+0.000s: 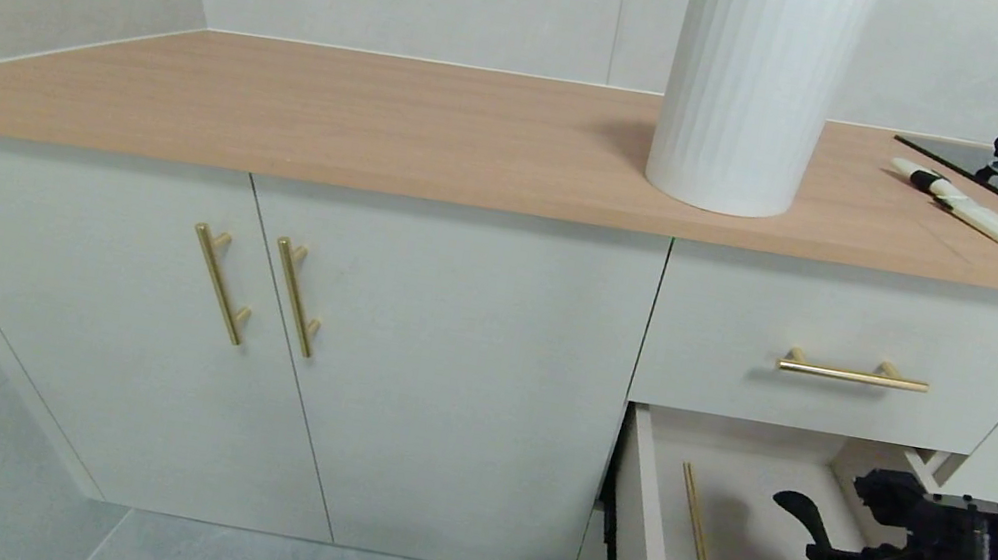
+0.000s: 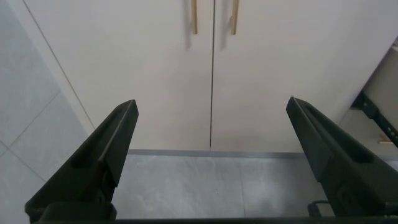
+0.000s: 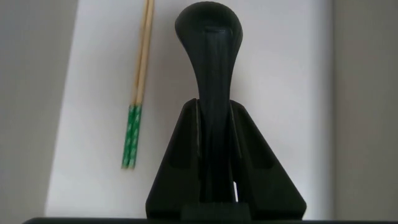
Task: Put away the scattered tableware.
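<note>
Right claw (image 3: 208,28), closed on a black spoon, hangs above the drawer (image 1: 635,526) — we should lower it straight, sparing the chopsticks (image 1: 701,557).

Head cam: high, facing forward and down at the counter (image 1: 382,129) front from middle distance. It takes in the double doors (image 1: 264,352) and the pulled-out drawer (image 1: 637,536) low on the robot's right. Left wrist cam: low and fairly near, looking out between the spread fingers of the left gripper (image 2: 210,106) at the doors' lower half and the floor (image 2: 205,186). Right wrist cam: close above the drawer bottom, looking down along the fingers of the right gripper (image 3: 208,25), closed on a black spoon. Overlap: head + left wrist share doors and handles (image 1: 220,282); head + right wrist share drawer and chopsticks (image 1: 702,552).
</note>
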Robot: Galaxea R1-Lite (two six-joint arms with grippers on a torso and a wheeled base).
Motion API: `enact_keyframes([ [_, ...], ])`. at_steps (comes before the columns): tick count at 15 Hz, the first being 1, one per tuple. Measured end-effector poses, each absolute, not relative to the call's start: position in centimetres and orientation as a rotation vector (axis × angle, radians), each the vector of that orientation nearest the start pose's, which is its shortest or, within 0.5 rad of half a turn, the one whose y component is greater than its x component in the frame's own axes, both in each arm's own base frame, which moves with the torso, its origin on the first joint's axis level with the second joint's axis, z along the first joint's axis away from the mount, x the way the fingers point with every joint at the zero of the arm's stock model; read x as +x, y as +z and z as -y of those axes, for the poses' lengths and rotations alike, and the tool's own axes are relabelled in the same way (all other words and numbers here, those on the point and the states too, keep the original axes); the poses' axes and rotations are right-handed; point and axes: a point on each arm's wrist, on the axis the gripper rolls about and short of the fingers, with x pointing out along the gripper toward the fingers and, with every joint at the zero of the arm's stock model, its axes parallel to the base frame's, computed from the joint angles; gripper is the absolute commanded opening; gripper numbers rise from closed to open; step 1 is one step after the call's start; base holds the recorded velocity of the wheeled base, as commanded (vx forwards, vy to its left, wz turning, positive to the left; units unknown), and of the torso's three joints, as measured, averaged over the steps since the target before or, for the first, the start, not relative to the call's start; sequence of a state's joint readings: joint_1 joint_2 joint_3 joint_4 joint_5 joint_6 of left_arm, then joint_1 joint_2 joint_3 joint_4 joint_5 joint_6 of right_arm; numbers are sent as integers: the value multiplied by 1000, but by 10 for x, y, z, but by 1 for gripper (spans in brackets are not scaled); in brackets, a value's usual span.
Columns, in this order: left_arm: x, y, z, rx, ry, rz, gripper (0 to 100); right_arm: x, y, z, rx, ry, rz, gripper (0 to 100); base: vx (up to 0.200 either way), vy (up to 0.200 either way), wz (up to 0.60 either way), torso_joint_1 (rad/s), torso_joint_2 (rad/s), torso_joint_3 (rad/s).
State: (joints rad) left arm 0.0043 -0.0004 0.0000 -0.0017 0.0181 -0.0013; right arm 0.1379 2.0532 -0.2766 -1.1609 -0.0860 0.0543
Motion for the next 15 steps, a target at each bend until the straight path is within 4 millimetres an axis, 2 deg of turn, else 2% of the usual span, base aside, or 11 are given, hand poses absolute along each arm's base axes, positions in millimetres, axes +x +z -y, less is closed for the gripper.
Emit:
enact_keyframes([
  [4, -23, 76, 0, -1, 22, 2, 100, 273, -23, -39, -10, 16, -557, 0, 0, 0, 0, 0, 0, 0],
  [8, -23, 76, 0, -1, 22, 2, 100, 273, -60, -40, -27, 6, -624, 0, 0, 0, 0, 0, 0, 0],
  [11, -23, 76, 0, -1, 22, 2, 100, 275, -70, -40, -31, 3, -644, 0, 0, 0, 0, 0, 0, 0],
  [15, -23, 76, 0, -1, 22, 2, 100, 278, -73, -40, -34, -9, -642, 0, 0, 0, 0, 0, 0, 0],
])
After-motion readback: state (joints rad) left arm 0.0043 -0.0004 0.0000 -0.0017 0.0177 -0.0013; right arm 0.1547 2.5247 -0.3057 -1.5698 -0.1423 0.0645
